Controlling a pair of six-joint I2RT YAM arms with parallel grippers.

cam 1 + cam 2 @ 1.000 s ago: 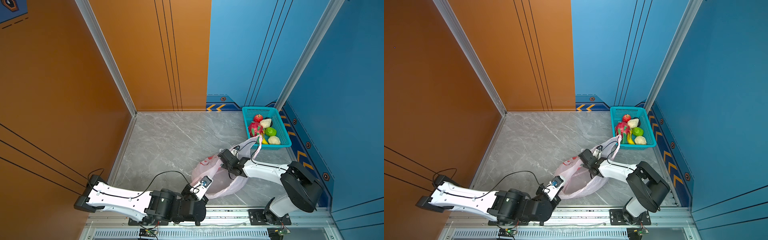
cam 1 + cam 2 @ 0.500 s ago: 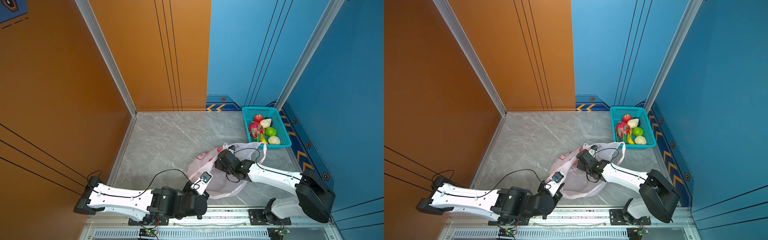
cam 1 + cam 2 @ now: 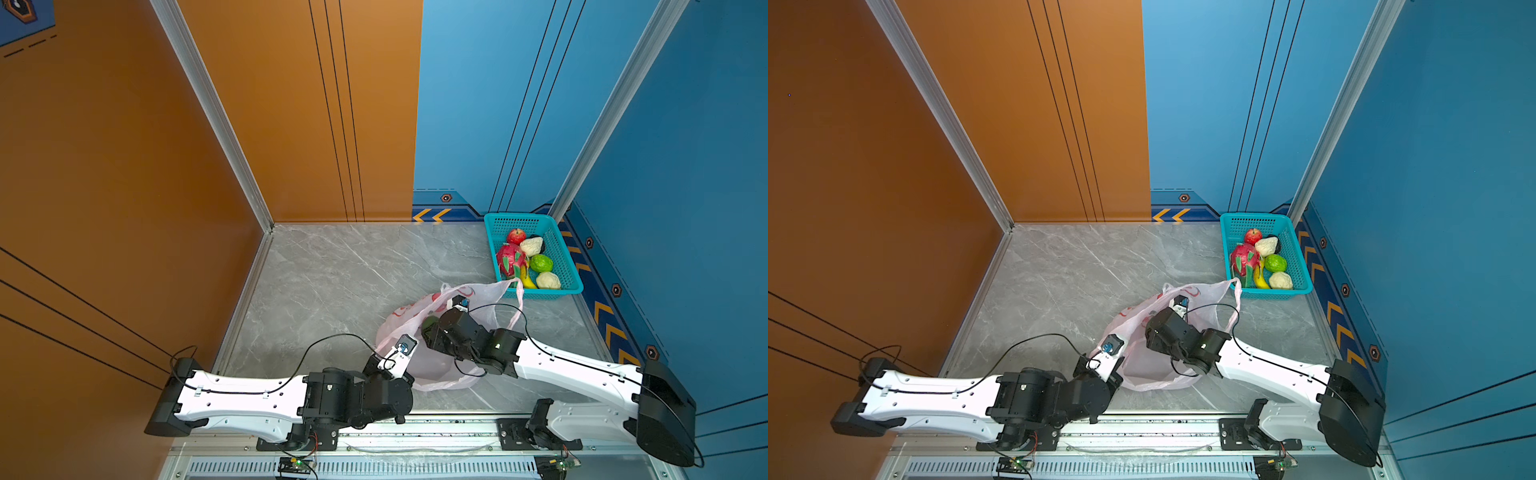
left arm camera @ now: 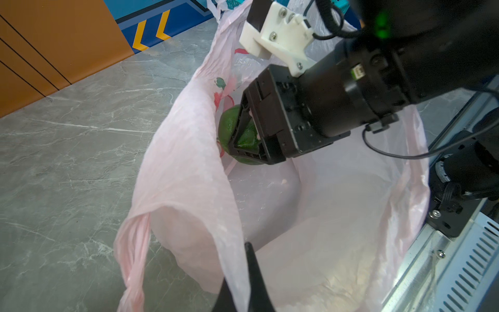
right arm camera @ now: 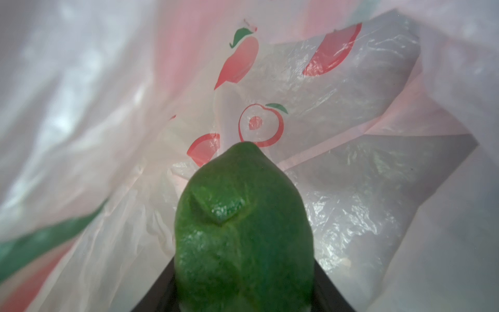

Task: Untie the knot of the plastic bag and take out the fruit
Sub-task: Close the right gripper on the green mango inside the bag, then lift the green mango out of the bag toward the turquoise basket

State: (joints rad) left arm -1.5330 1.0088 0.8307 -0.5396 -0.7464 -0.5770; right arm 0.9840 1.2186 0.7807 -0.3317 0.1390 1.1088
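walls: orange panels left and back-left, blue panels back-right and right, thin dark lines on both | corners: aluminium posts | floor: grey marble-look slab, white veins | skirting: navy strip with orange chevrons under blue walls | light: even, diffuse

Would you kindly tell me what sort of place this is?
Probably a purpose-built robot test booth: bare orange and blue wall panels, a marble-look floor, and a metal mounting rail along the front edge.

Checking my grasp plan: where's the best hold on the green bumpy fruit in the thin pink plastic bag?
Grip the green fruit across its wide middle, entering through the open mouth of the pink bag; its narrow end points further in.
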